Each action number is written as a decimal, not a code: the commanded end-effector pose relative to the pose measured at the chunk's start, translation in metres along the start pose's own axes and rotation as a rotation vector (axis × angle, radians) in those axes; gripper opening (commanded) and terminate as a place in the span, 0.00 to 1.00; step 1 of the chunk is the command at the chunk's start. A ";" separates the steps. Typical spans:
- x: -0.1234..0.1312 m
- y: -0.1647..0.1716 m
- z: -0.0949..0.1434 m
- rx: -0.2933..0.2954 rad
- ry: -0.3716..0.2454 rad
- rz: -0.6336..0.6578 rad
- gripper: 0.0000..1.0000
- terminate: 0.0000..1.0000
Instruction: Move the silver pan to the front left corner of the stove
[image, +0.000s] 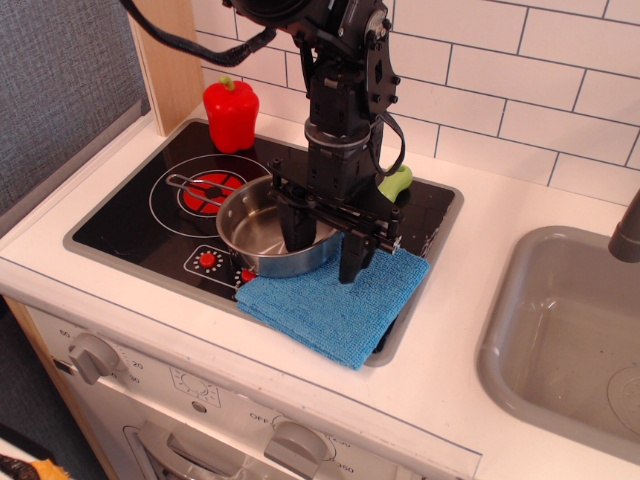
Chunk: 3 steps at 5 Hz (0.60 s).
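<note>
The silver pan (262, 232) sits on the middle of the black stove (130, 225), and its thin wire handle (190, 185) points left over the red-centred burner ring. My gripper (326, 247) is down at the pan's right rim and open. One finger (300, 230) reaches inside the pan. The other finger (352, 262) is outside it, over the blue cloth. The jaws straddle the rim without closing on it. The arm hides the pan's right side.
A blue cloth (335, 300) lies on the stove's front right, touching the pan. A red toy pepper (230, 113) stands at the back left corner. The spatula's green handle (395, 183) shows behind the arm. A grey sink (570, 330) is to the right.
</note>
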<state>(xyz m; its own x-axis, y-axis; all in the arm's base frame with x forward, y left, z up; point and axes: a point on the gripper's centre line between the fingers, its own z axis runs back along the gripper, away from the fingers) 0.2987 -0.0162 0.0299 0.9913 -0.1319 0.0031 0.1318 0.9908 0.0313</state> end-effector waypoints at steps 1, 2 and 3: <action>0.012 0.004 0.017 -0.006 -0.047 -0.001 0.00 0.00; 0.014 0.006 0.017 -0.012 -0.032 -0.011 0.00 0.00; 0.017 0.008 0.030 -0.033 -0.055 -0.018 0.00 0.00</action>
<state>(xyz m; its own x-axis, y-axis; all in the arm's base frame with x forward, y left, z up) 0.3074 -0.0143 0.0426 0.9891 -0.1473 -0.0077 0.1472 0.9890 -0.0136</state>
